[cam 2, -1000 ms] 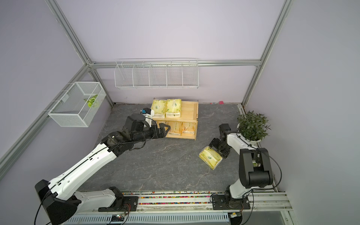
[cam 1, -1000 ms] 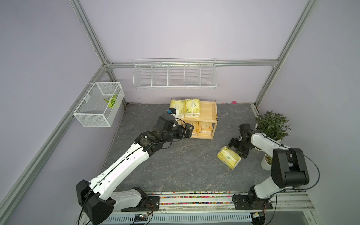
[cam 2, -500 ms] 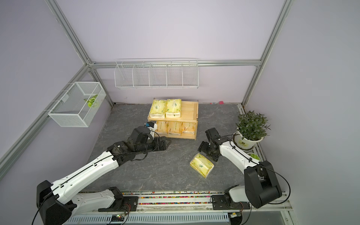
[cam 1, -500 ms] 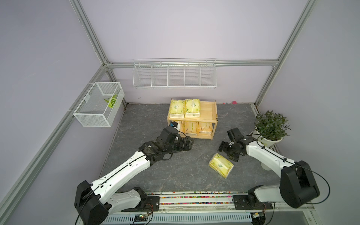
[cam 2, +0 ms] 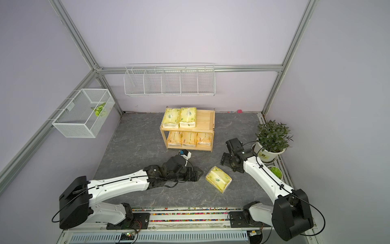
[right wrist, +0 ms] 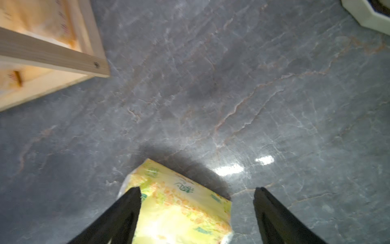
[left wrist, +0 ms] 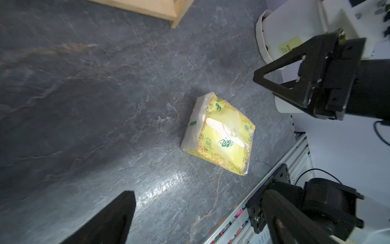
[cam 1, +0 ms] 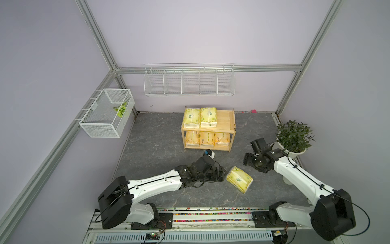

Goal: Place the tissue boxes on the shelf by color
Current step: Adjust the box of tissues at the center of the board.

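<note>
A loose pale yellow-green tissue box (cam 1: pixel 239 179) (cam 2: pixel 218 179) lies flat on the grey floor in front of the shelf (cam 1: pixel 225 121). Two yellow-green packs (cam 1: pixel 199 117) lie side by side on the shelf's top tray. On its lower tier three orange packs (cam 1: pixel 206 138) stand in a row. My left gripper (cam 1: pixel 222 173) (left wrist: pixel 196 217) is open and low, just left of the loose pack (left wrist: pixel 219 135), apart from it. My right gripper (cam 1: pixel 247 160) (right wrist: pixel 197 190) is open, behind and right of that pack (right wrist: pixel 179 207), holding nothing.
A potted plant (cam 1: pixel 294 137) stands at the right edge, close to the right arm. On the back wall hangs a white wire rack (cam 1: pixel 188 81), and a white mesh basket (cam 1: pixel 107 114) hangs on the left wall. The arms' base rail (cam 1: pixel 211 213) runs along the front edge.
The left arm has drawn back from the shelf and come down beside the loose pack. The pack shifted toward the front left with the right gripper, then lay still.
</note>
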Controlling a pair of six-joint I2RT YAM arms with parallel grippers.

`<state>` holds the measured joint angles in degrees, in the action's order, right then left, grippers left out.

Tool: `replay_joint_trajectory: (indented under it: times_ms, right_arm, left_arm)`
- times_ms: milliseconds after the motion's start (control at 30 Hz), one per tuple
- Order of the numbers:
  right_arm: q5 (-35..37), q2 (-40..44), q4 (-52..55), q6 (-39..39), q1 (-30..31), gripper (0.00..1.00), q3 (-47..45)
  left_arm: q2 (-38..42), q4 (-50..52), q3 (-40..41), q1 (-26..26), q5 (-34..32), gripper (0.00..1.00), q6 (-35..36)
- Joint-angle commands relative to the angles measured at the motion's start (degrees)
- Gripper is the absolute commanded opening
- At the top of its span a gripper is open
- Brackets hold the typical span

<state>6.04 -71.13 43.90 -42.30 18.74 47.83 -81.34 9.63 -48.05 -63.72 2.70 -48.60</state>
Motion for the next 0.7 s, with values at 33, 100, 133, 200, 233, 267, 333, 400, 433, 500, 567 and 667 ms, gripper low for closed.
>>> replay_joint_trajectory:
  times_ms: [33, 100, 133, 200, 233, 267, 333, 400, 433, 500, 567, 667]
  right_arm:
    - [1.2, 1.0, 3.4, 0.9, -4.3, 0.88, -4.7]
    - [1.0, 1.6, 3.7, 1.7, -6.1, 0.88, -5.8]
    - [1.0, 1.7, 4.0, 2.4, -6.9, 0.88, -6.1]
    - [1.1, 1.0, 4.3, 3.6, -7.7, 0.88, -6.5]
    - [1.1, 0.2, 4.6, 4.1, -8.1, 0.89, -6.5]
    - [0.9, -0.5, 4.5, 4.7, -8.2, 0.88, -6.7]
    - [0.8, -1.9, 4.3, 5.3, -8.3, 0.88, -6.9]
    - [0.3, -2.4, 3.5, 5.3, -8.3, 0.88, -7.6]
    - [0.1, -2.5, 3.3, 5.3, -8.3, 0.88, -7.8]
    - [0.0, -2.7, 3.3, 5.1, -8.3, 0.88, -8.0]
    - [-0.1, -2.9, 3.2, 5.0, -8.3, 0.88, -8.2]
    - [-1.0, -3.3, 3.1, 5.1, -8.3, 0.88, -8.3]
  left_arm:
    - [-6.7, -6.2, -4.0, -1.8, 1.7, 1.00, -0.9]
    - [-9.4, -7.7, -5.4, -1.9, 3.2, 1.00, -1.0]
    - [-10.6, -8.6, -5.8, -2.1, 4.0, 1.00, -1.0]
    - [-13.1, -10.0, -7.0, -2.4, 6.1, 1.00, -1.0]
    - [-14.5, -10.3, -7.8, -2.3, 7.1, 1.00, -1.0]
    - [-15.8, -10.6, -8.3, -2.4, 7.9, 1.00, -1.0]
    - [-17.8, -12.1, -8.9, -2.5, 9.3, 1.00, -1.2]
    - [-19.2, -12.2, -9.7, -2.6, 10.7, 1.00, -1.2]
    - [-19.9, -12.0, -10.2, -2.6, 11.2, 1.00, -1.1]
    - [-20.8, -11.4, -11.1, -2.6, 12.1, 1.00, -0.9]
    - [-21.5, -10.8, -11.8, -2.6, 12.5, 1.00, -0.9]
    - [-21.7, -10.3, -12.0, -2.6, 12.3, 1.00, -1.0]
